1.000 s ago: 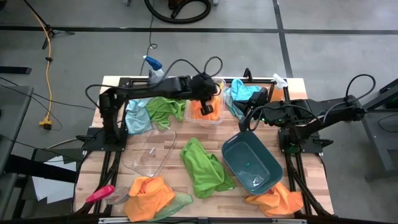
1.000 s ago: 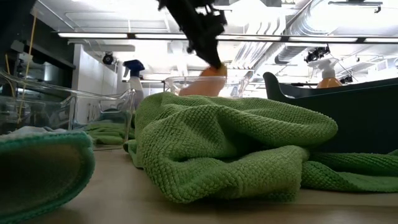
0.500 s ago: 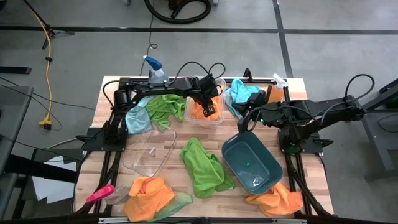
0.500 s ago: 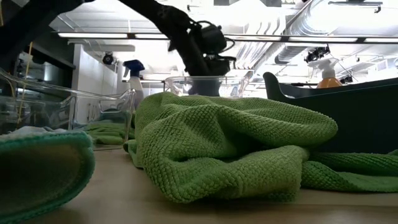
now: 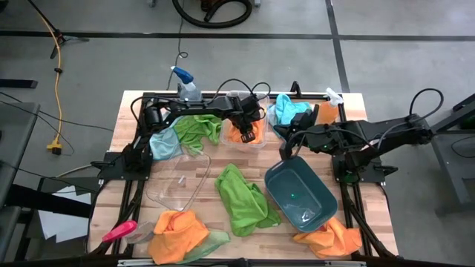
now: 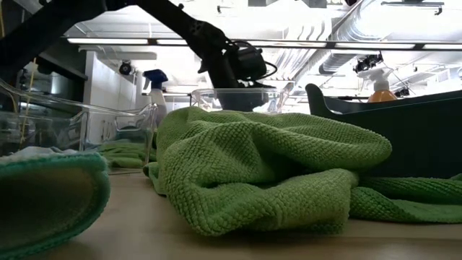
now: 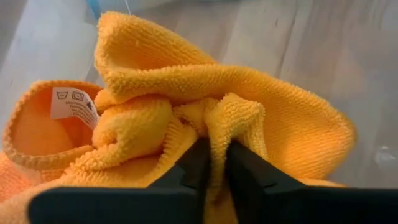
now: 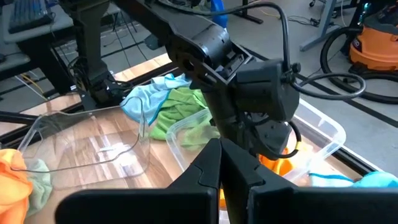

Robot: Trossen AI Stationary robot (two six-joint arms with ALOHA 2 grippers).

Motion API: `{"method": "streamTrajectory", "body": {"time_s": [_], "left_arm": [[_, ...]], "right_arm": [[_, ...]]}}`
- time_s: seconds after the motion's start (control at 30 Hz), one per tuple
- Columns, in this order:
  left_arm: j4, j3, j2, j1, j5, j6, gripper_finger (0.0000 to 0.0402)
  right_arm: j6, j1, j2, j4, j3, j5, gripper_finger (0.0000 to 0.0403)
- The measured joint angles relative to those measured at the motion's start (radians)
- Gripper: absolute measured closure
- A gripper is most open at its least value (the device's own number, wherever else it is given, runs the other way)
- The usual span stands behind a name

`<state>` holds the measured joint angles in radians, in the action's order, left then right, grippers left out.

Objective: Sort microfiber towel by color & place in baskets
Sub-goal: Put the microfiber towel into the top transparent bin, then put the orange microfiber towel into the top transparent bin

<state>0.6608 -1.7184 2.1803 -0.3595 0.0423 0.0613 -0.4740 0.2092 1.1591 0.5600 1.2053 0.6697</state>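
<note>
- Where the left arm reaches across the back of the table, the left gripper sits down inside the clear shallow rounded-corner plastic dish; in the left wrist view its two dark fingers stand a narrow gap apart with a fold of the bright orange fuzzy microfiber cloth pinched between them.
- That orange cloth lies bunched on the floor of the dish, a white care label showing on one edge.
- Right gripper: fingers pressed together on nothing, hovering by the back rim of the dark teal plastic basin, between the basin and the dish.
- Clear deep rectangular plastic tub: left of centre, no cloth visible inside.
- Lime green fuzzy cloth: heaped at table centre, between tub and basin; it fills the foreground of the low view.
- Second lime green cloth: back of the table, just left of the dish.
- Light blue cloth: touching that green cloth's left side.
- Second light blue cloth: back right, near the right arm.
- Orange cloth heap: front left, over a pale green cloth.
- Orange cloth: front right, beside the basin.
- Pink-handled tool: front left corner.
- Blue-capped spray bottle: back left edge.
- White-capped spray bottle: back right edge.
</note>
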Motion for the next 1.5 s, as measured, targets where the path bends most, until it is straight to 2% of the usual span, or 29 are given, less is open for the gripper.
{"method": "streamTrajectory", "body": {"time_s": [0.27, 0.43, 0.67, 0.8, 0.9, 1.0, 1.23, 1.4, 1.5], "left_arm": [[0.057, -0.001, -0.071, -0.005, -0.002, -0.033, 0.0251], [0.075, -0.001, -0.162, -0.013, -0.002, -0.060, 0.0212], [0.107, 0.000, -0.339, -0.016, 0.004, -0.079, 0.0200], [0.138, 0.000, -0.476, 0.001, 0.085, -0.170, 0.0199], [0.134, 0.000, -0.591, 0.059, 0.113, -0.220, 0.0199], [0.068, 0.032, -0.710, 0.155, 0.046, -0.257, 0.0199], [-0.183, 0.237, -0.949, 0.452, -0.213, -0.353, 0.0199], [-0.264, 0.372, -1.000, 0.636, -0.425, -0.382, 0.0199], [-0.243, 0.396, -0.982, 0.688, -0.461, -0.383, 0.0199]], "right_arm": [[0.002, 0.000, -0.001, 0.001, 0.000, -0.001, 0.0402], [0.010, 0.000, -0.002, -0.002, 0.000, 0.000, 0.0402], [0.034, 0.000, -0.002, -0.005, 0.000, 0.000, 0.0402], [0.056, 0.000, -0.005, -0.026, 0.000, 0.000, 0.0402], [0.066, 0.000, -0.008, -0.036, 0.000, 0.000, 0.0402], [0.074, 0.000, -0.008, -0.035, 0.000, 0.000, 0.0402], [0.088, 0.000, -0.009, -0.035, 0.000, 0.000, 0.0402], [0.116, 0.000, -0.009, -0.035, 0.000, 0.000, 0.0402], [0.116, 0.000, -0.009, -0.034, 0.000, -0.001, 0.0402]]}}
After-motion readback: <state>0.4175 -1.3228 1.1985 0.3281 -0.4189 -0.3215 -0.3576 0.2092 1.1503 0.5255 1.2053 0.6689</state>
